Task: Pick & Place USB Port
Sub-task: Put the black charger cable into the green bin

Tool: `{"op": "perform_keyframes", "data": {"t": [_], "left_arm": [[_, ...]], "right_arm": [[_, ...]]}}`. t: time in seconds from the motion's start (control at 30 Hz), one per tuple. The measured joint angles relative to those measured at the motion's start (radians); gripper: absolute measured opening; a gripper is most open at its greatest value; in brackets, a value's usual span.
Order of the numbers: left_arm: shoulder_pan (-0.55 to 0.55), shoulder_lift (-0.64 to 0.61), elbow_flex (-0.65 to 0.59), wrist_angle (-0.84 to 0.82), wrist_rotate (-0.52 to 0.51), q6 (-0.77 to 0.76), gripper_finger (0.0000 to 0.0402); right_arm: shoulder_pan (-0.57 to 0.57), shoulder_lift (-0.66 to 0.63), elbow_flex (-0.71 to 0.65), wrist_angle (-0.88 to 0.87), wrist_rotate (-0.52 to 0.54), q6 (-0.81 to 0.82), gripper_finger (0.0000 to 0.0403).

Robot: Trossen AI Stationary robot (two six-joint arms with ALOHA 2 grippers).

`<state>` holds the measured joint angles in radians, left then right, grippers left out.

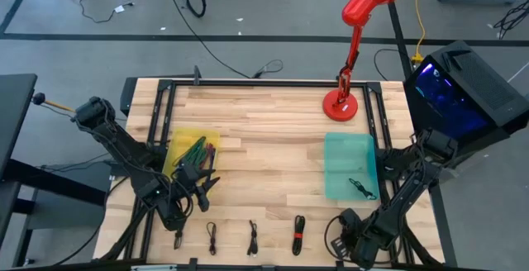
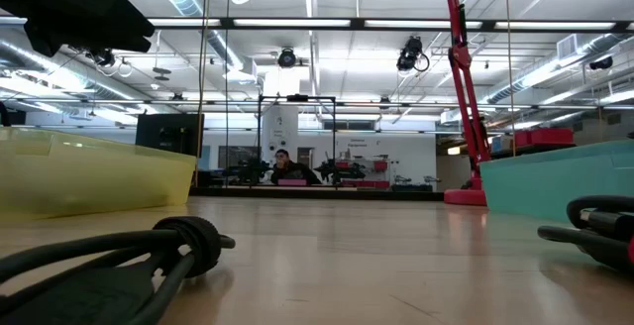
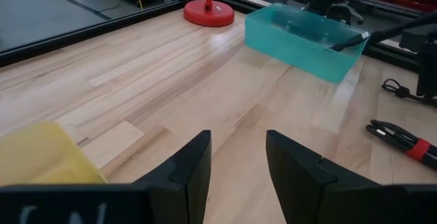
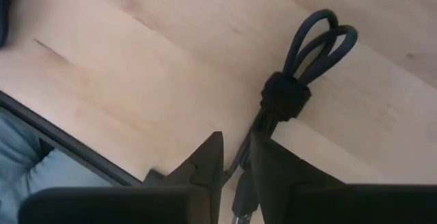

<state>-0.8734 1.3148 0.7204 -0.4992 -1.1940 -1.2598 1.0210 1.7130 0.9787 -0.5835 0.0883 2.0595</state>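
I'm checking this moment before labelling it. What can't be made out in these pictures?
- Right pincer, right wrist view: closing around the black cable; the cable's plug end is visible between the fingers.
- High view: that pincer is hidden under its own arm at the table's near edge.
- Teal bin, high view: a cable inside, too small to identify.
- Yellow bin, low view: wall hides contents.

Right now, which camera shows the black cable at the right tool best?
The right wrist view: the black cable fills it, bundled loops clear, its tail between the right tool. The low view shows it edge-on; the high view barely; the left wrist view misses it.
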Motion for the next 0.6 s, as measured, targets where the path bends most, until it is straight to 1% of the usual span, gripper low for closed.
{"op": "perform_keyframes", "data": {"t": [0.13,0.27,0.4,0.6], "left_arm": [[0.000,0.000,0.000,0.000,0.006,0.000,0.0147],[0.000,0.000,0.000,0.001,0.007,0.000,0.0147],[0.000,0.000,0.000,0.001,0.007,0.000,0.0147],[0.000,0.000,0.000,0.001,0.009,-0.001,0.0147]], "right_arm": [[0.000,0.000,0.000,-0.002,-0.005,0.008,0.0065],[0.000,0.000,0.000,-0.008,-0.048,0.002,0.0051],[0.001,0.000,0.000,-0.010,-0.034,-0.001,0.0044],[0.001,0.000,0.001,0.020,-0.018,-0.018,0.0043]]}}
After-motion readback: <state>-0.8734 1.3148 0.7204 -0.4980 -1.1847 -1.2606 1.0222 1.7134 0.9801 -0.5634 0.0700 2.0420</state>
